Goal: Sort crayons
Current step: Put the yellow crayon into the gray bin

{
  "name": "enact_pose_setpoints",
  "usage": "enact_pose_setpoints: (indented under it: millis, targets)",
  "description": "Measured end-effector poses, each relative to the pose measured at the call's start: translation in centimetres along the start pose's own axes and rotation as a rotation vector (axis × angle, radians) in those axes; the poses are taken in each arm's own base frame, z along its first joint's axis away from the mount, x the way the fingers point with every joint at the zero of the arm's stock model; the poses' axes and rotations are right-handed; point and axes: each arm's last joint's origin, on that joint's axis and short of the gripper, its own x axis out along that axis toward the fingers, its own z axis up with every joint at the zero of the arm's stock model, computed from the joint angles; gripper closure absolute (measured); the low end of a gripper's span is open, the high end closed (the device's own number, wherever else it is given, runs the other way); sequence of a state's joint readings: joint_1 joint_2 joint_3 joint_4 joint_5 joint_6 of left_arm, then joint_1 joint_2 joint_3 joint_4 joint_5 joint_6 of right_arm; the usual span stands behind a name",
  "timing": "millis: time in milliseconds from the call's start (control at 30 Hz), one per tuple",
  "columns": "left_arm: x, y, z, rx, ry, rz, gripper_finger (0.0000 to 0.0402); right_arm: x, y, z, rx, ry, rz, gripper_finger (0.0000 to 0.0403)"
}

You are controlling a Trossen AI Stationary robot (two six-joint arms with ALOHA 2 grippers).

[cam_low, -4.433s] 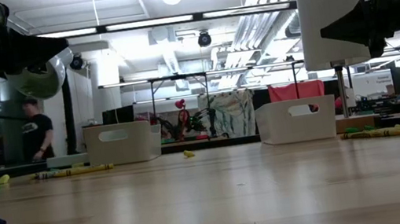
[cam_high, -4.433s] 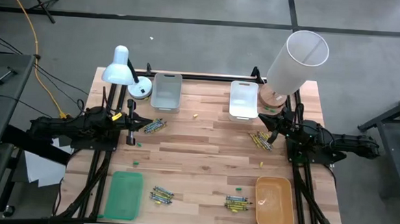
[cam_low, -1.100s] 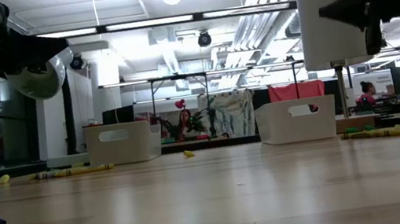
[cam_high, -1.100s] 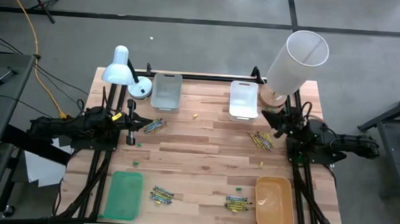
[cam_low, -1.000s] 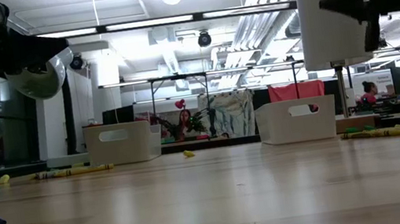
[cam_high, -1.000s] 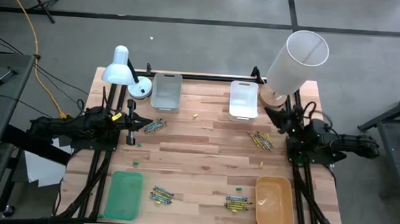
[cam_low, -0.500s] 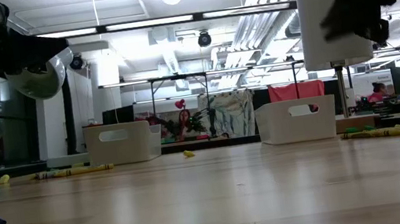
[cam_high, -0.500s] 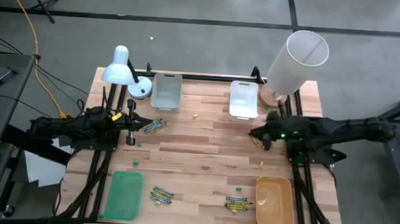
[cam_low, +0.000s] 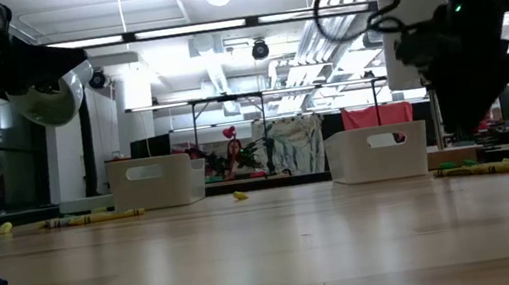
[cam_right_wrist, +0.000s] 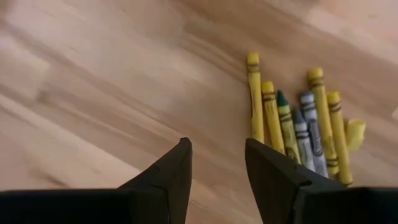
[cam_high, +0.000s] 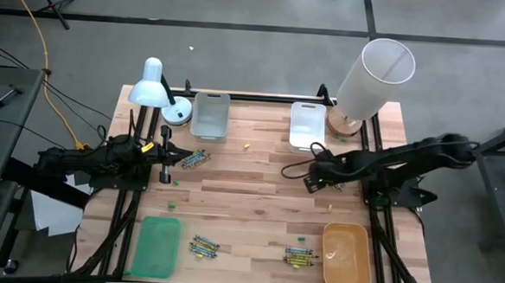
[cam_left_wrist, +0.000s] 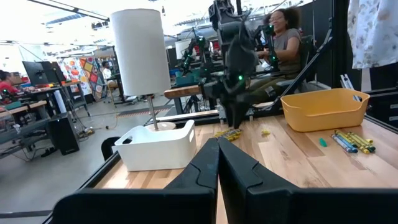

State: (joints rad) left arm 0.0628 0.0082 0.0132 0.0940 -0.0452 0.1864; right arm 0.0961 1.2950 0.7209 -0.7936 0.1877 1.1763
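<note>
1. Now we see the right pincer [cam_right_wrist: 216, 163] hanging over the wooden bench [cam_high: 249, 202], its two dark fingers [cam_right_wrist: 166, 174] parted with bare wood between them and nothing held.
2. Just beside that pincer lies a cluster of crayons [cam_right_wrist: 298, 124], mostly yellow with one green and some grey, lying side by side on the bench and not touched by the fingers.
3. From above, the right arm [cam_high: 390, 162] reaches in from the right edge toward the bench's middle, near the white bin [cam_high: 307, 125] at the far side.
4. We find the left pincer [cam_left_wrist: 217, 163] clenched on nothing; it sits at the left side of the bench.
5. Another group of crayons [cam_high: 193, 159] lies close to the left pincer, and two more groups [cam_high: 204, 245] [cam_high: 298, 256] lie near the front edge between the green tray [cam_high: 156, 246] and the orange tray [cam_high: 347, 256].
6. At the far side stand a grey bin [cam_high: 210, 116], a white desk lamp [cam_high: 154, 86] and a tall white cylinder [cam_high: 372, 77].
</note>
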Motion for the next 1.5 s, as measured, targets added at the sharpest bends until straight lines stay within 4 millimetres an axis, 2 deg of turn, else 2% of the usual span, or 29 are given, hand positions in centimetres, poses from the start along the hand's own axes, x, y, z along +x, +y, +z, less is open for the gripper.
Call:
enact_pose_setpoints:
  millis: [167, 433, 1067, 1500]
  targets:
    - [0.0, 0.0, 0.0, 0.0, 0.0, 0.0, 0.0402, 1.7, 1.1, 0.4, 0.02, 0.07, -0.12, 0.0261]
    - [0.0, 0.0, 0.0, 0.0, 0.0, 0.0, 0.0402, 3.6, 1.3, 1.6, 0.046, 0.142, -0.267, 0.0261]
    - [0.0, 0.0, 0.0, 0.0, 0.0, 0.0, 0.0401, 4.4, 0.4, 4.0, 0.052, 0.236, -0.192, 0.0261]
    - [0.0, 0.0, 0.0, 0.0, 0.0, 0.0, 0.0402, 5.9, -0.9, 3.2, 0.063, 0.292, -0.142, 0.0261]
